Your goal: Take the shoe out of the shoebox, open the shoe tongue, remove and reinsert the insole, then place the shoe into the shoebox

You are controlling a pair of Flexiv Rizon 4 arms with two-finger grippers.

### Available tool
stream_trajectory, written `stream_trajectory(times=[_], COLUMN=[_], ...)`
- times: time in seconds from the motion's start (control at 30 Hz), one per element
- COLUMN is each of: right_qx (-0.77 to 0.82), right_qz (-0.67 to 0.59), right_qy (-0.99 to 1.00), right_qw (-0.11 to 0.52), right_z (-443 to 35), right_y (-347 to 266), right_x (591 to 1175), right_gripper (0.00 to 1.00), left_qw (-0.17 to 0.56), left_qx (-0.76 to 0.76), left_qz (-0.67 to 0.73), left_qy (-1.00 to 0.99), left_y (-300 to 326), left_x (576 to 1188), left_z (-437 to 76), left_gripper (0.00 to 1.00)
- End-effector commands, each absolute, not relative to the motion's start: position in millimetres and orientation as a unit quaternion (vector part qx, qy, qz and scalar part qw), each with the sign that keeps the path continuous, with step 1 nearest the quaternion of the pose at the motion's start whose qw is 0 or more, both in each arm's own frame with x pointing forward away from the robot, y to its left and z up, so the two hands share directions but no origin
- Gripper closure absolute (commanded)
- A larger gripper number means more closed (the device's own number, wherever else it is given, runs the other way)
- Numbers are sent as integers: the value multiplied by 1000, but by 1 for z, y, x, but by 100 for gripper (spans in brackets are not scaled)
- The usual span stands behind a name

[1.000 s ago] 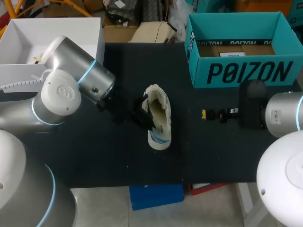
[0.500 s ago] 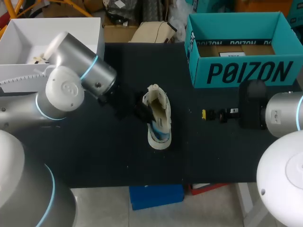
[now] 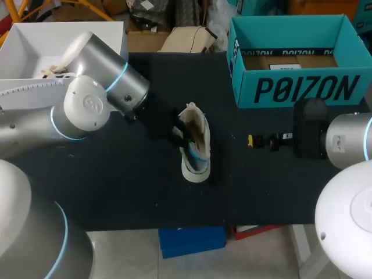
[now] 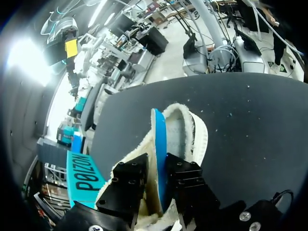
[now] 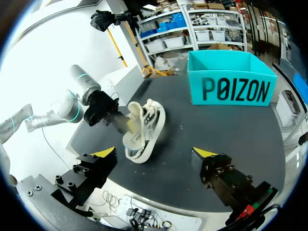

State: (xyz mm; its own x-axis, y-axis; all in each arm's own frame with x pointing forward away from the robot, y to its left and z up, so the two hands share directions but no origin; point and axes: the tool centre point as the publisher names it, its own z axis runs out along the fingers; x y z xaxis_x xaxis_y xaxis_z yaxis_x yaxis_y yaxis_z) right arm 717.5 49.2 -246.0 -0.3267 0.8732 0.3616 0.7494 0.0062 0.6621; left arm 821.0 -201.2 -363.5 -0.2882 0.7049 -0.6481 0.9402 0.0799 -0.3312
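A cream shoe (image 3: 196, 142) stands upright at the table's middle, and its blue insole (image 3: 198, 157) shows inside. My left gripper (image 3: 183, 137) reaches into the shoe's mouth from the left. In the left wrist view the blue insole (image 4: 160, 139) stands on edge between my left gripper's (image 4: 158, 162) black fingers, which sit slightly apart and open, with the shoe's fleecy lining (image 4: 190, 134) ahead. My right gripper (image 3: 251, 140) rests wide open to the right of the shoe, holding nothing. The teal shoebox (image 3: 302, 87) stands open at the back right.
A white open box (image 3: 64, 40) sits at the back left, behind my left arm. In the right wrist view the shoe (image 5: 144, 127) lies ahead of my right gripper (image 5: 154, 154), with the shoebox (image 5: 231, 89) beyond it. Bare black tabletop (image 3: 116, 192) lies in front.
My left arm has swung right and pushed deeper into the shoe. Its fingers have parted a little. The right arm has not moved.
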Motion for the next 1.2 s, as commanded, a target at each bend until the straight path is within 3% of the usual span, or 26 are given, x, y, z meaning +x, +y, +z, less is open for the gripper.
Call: stream_trajectory(times=[0.03,0.37,0.43,0.57,0.6,0.67,0.7,0.8,0.87,1.2], right_qx=[575,575,575,575,575,575,575,575,575,575], right_qz=[408,408,408,408,408,408,408,408,408,408], right_qy=[705,705,705,705,705,705,705,705,705,705], right_qw=[74,74,74,74,74,74,74,74,74,74], right_z=[-247,-247,-247,-247,-247,-247,-247,-247,-247,-247], right_y=[49,49,49,49,49,49,49,49,49,49], right_x=[718,718,718,718,718,718,718,718,718,718], right_gripper=[0,0,0,0,0,0,0,0,0,0], left_qw=[169,170,169,163,162,162,161,160,156,144], left_qx=[575,580,582,585,585,585,584,585,587,589], left_qz=[-369,-386,-387,-391,-390,-390,-390,-389,-389,-393], left_qy=[711,697,695,692,692,693,693,693,693,691], left_y=[-200,-202,-204,-206,-205,-205,-204,-205,-205,-207], left_x=[811,792,790,787,788,789,789,789,790,789], left_z=[-357,-349,-349,-350,-351,-351,-351,-351,-352,-359], left_gripper=[0,0,14,10,13,33,53,72,100,100])
